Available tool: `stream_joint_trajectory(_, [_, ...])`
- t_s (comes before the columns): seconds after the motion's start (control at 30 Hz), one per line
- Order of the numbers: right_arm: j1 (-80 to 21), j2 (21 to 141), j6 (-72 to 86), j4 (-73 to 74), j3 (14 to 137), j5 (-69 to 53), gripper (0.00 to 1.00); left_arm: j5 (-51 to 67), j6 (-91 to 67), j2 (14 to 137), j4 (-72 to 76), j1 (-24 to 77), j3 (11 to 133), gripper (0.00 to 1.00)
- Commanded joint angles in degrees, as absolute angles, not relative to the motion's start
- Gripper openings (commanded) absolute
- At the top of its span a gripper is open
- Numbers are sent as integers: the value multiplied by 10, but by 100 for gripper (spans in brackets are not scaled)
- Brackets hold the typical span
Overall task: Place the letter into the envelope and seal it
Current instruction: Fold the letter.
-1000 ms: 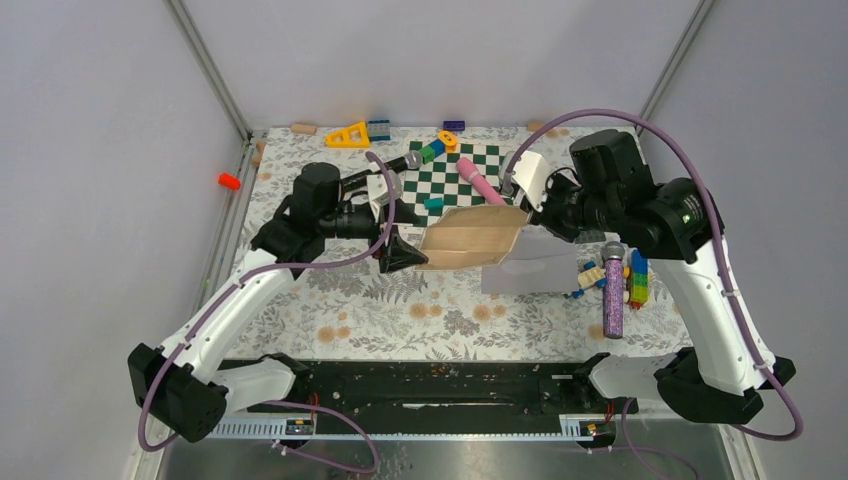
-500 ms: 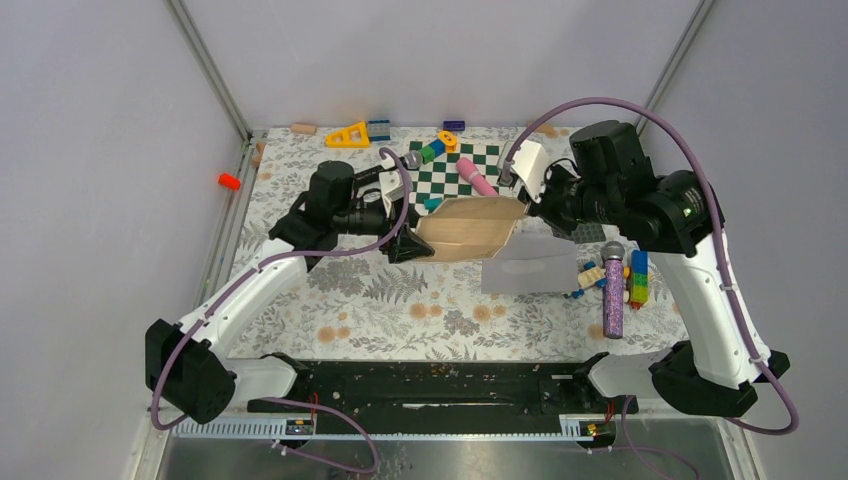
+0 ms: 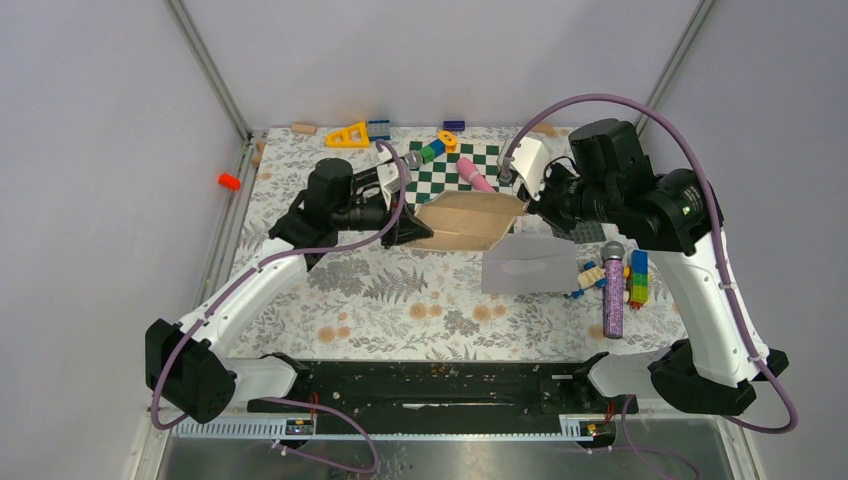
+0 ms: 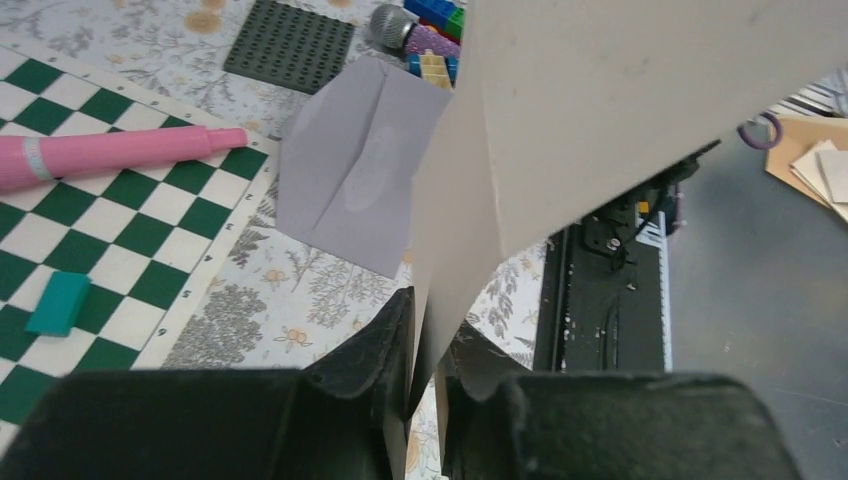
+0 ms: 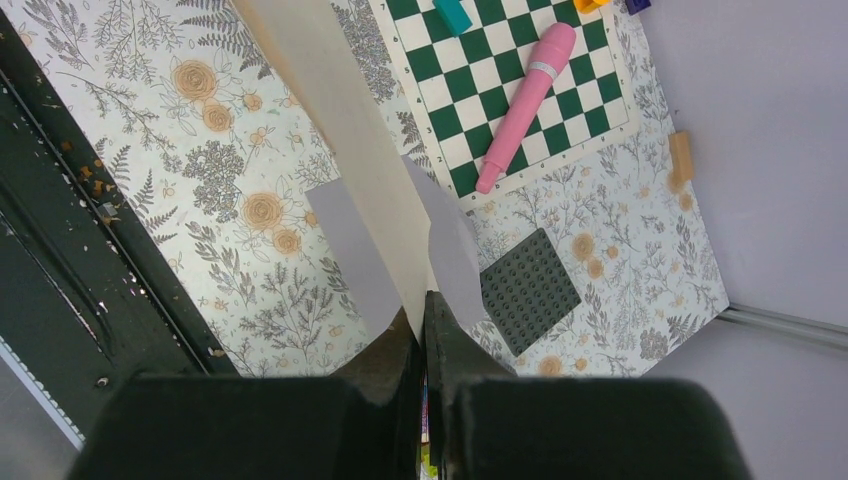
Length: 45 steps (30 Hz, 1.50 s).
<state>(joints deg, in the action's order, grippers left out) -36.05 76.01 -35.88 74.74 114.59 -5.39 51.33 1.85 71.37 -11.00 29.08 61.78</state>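
A tan letter (image 3: 470,220) hangs in the air over the table's middle, stretched between both grippers. My left gripper (image 3: 418,232) is shut on its left corner; in the left wrist view the letter (image 4: 600,100) rises out of the pinched jaws of that gripper (image 4: 428,340). My right gripper (image 3: 525,205) is shut on the right edge, and the letter (image 5: 340,120) runs away from the gripper (image 5: 420,315) in the right wrist view. The light grey envelope (image 3: 530,268) lies flat on the floral cloth below and to the right, also seen as the creased envelope (image 4: 345,175).
A green chessboard (image 3: 450,170) with a pink marker (image 3: 478,180) lies behind the letter. A dark grey studded plate (image 5: 528,290) sits beside the envelope. A purple glitter microphone (image 3: 613,295) and coloured bricks (image 3: 637,278) lie right. A yellow triangle (image 3: 349,135) sits at the back.
My left gripper moved in to the letter's left corner and closed on it. The letter stayed up in the air.
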Motion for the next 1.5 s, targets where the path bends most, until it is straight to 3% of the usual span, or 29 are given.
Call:
stream_joint_trajectory(0.0, [-366,757,-350,745,1163,-46,0,448,-17,704,-56,293,635,12])
stream_joint_trajectory(0.13, [-365,755,-350,737,1157,-39,0,414,-44,706,-46,293,640,1])
stream_joint_trajectory(0.23, [-366,756,-348,730,1150,-37,4,438,-60,708,-42,293,644,0])
stream_joint_trajectory(0.4, [-365,743,-356,732,1135,-71,34,477,-63,702,-46,293,649,0])
stream_joint_trajectory(0.47, [-365,737,-361,738,1132,-89,55,487,-56,698,-53,293,650,0])
stream_joint_trajectory(0.53, [-365,732,-365,744,1129,-111,70,497,-49,693,-59,293,651,0])
stream_joint_trajectory(0.63, [-366,724,-371,751,1123,-152,82,513,-32,688,-72,293,654,0])
stream_joint_trajectory(1.0, [-365,704,-414,703,1029,-223,88,575,159,668,-231,297,672,0])
stream_joint_trajectory(1.47, [-365,665,-414,482,801,-393,89,549,317,682,-393,378,671,0])
